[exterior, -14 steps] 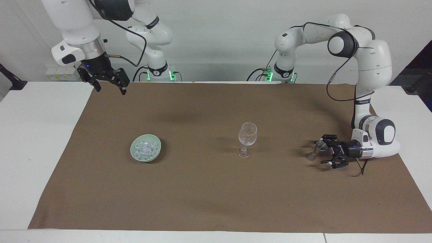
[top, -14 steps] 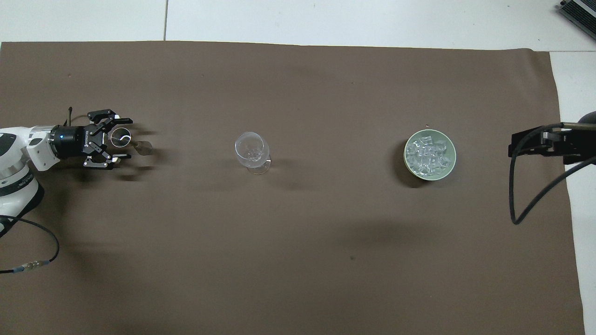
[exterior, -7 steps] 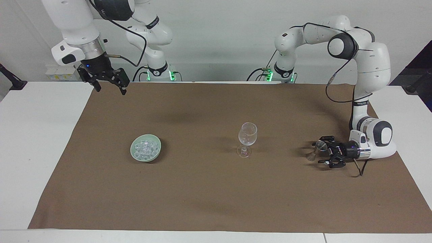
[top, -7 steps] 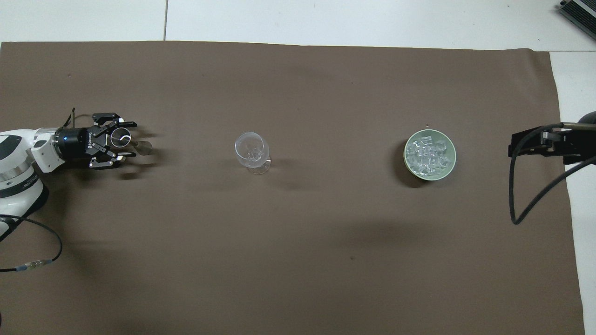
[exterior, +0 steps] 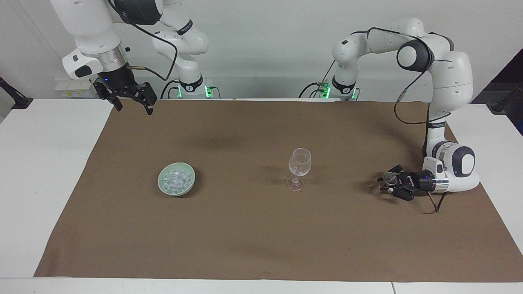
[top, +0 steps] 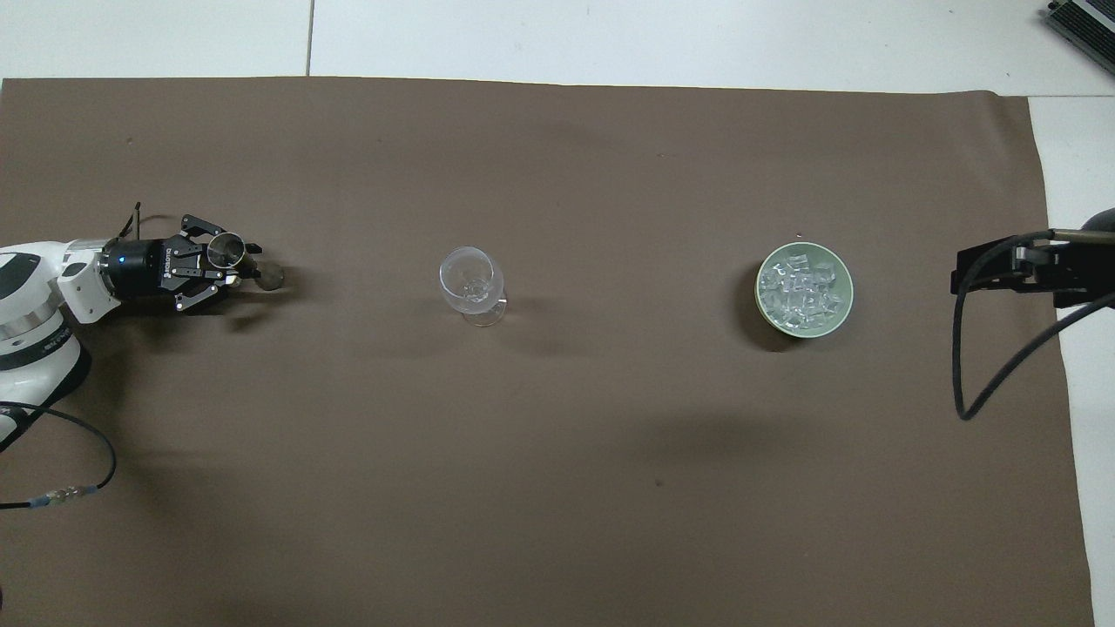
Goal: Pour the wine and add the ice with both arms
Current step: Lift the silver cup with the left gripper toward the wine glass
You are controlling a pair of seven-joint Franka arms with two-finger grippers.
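Brown cloth covers the table, and on it the left gripper has drawn its fingers in around a small metal jigger at the left arm's end; a second ago those fingers stood spread wide on either side of it. Now they close around the jigger's narrow waist, with the gripper lying low and level just above the cloth. The jigger stands upright, its lower cone resting on the cloth. Whether anything is in it cannot be told.

Nothing else has shifted. The right gripper hangs high over the cloth's edge at the right arm's end, its fingers spread wide and holding nothing, and that arm waits.

A clear stemmed wine glass stands upright near the middle of the cloth, between the jigger and the bowl and well apart from both; no liquid shows in it. Toward the right arm's end sits a pale green bowl, a little farther from the robots than the glass. The ice, a heap of small clear cubes, fills the bowl.
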